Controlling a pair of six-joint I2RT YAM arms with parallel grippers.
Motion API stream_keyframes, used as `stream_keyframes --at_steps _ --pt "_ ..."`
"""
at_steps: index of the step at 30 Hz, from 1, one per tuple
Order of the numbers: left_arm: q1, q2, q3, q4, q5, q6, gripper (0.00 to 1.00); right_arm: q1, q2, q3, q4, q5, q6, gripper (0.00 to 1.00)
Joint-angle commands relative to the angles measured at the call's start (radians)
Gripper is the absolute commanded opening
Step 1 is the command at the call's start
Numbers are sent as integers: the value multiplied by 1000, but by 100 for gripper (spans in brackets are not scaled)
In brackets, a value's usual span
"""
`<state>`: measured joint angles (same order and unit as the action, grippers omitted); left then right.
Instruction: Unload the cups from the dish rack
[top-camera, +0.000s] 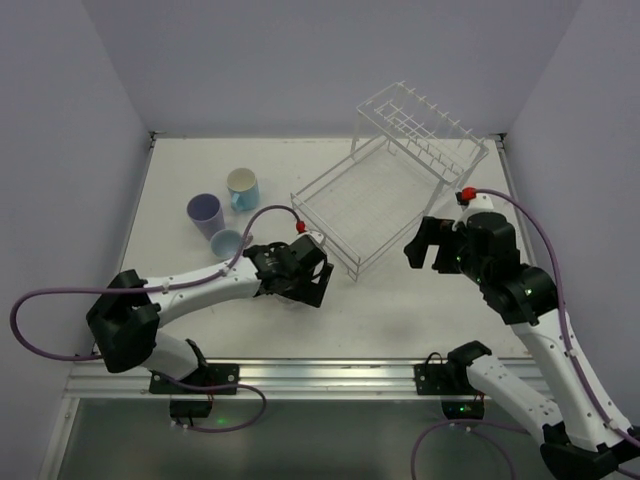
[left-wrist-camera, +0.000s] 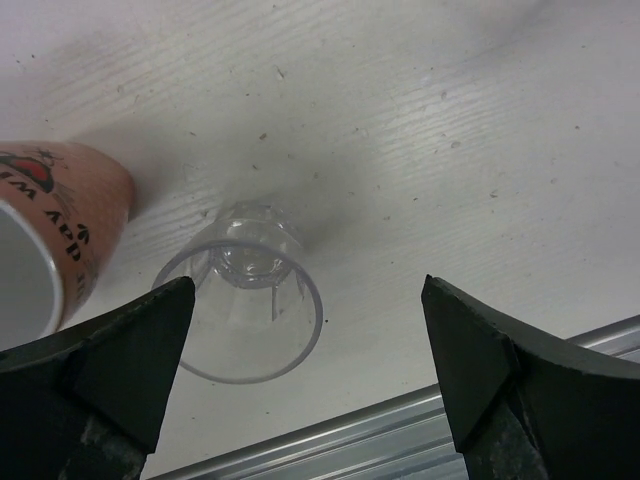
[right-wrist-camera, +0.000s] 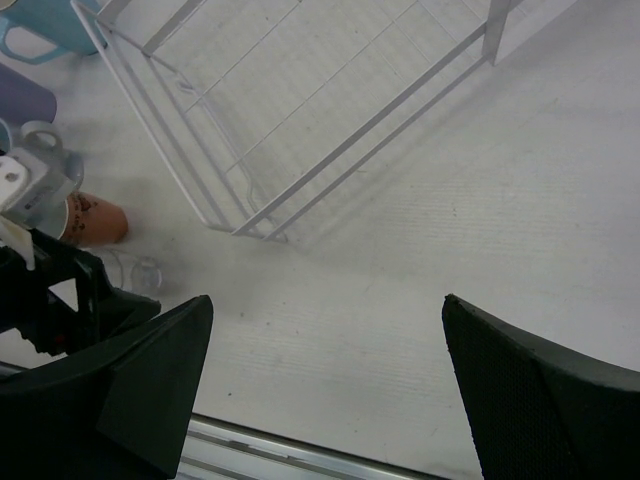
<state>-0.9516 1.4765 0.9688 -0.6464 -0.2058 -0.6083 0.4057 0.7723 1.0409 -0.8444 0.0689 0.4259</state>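
Left gripper (left-wrist-camera: 308, 290) of mine hangs low over the bench (left-wrist-camera: 450, 120) with its jaws spread wide and nothing in its grasp. A clear plastic cup (left-wrist-camera: 245, 300) sits on the bench between the two fingers. Just beside that cup, by my left finger, is the salmon-pink mug (left-wrist-camera: 70, 220), with dark print on its side. Farther out to the left, the grey-blue mug (top-camera: 228, 243), the lavender-purple mug (top-camera: 205, 213) and the light blue mug (top-camera: 243, 188) with its cream inside stand close together on the bench. The dish rack (top-camera: 380, 195) stands to the right of all four mugs, its near corner close to my left gripper. Over by the rack's near right side, my right gripper (right-wrist-camera: 327, 305) hovers with its jaws just as wide, holding nothing.
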Motion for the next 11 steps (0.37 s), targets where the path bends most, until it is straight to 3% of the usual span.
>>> stream_keyframes --at_steps 1,7,11 --pt "-7 -80 45 5 -56 -2 100 4 -10 -39 51 -6 20 99" --pt "-10 -203 93 -24 -99 7 100 4 -24 -130 108 -52 45 99" --pt "-15 -370 44 39 -118 2 100 4 -4 -177 123 -64 68 99"
